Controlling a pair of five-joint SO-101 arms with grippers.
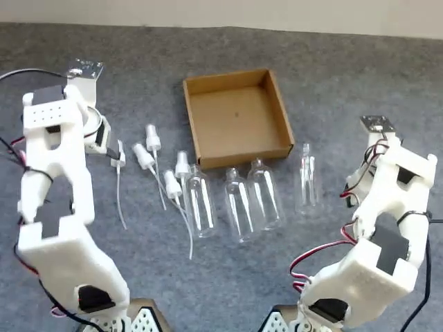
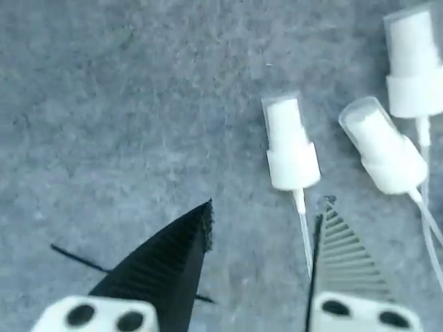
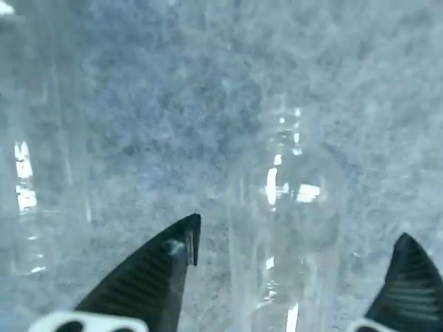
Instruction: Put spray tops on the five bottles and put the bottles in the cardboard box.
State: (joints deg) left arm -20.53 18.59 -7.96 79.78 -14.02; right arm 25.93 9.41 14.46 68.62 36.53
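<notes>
left gripper (image 2: 266, 207) sitting spread wide, tube of white plastic spray top (image 2: 291, 152) lying between jaws, right gripper (image 3: 299, 232) spread too, straddling clear plastic bottle (image 3: 284, 187), neither pinching anything

The tabletop (image 1: 346, 62) wears a grey, rough, felt-like cloth. The bottles (image 1: 199, 204) are clear glossy plastic; the spray tops (image 2: 289, 149) are smooth white plastic. The cardboard box (image 1: 239, 114) is brown and matt. My left tool (image 2: 266, 207) and right tool (image 3: 299, 232) are dark, matt, ribbed plastic.
</notes>
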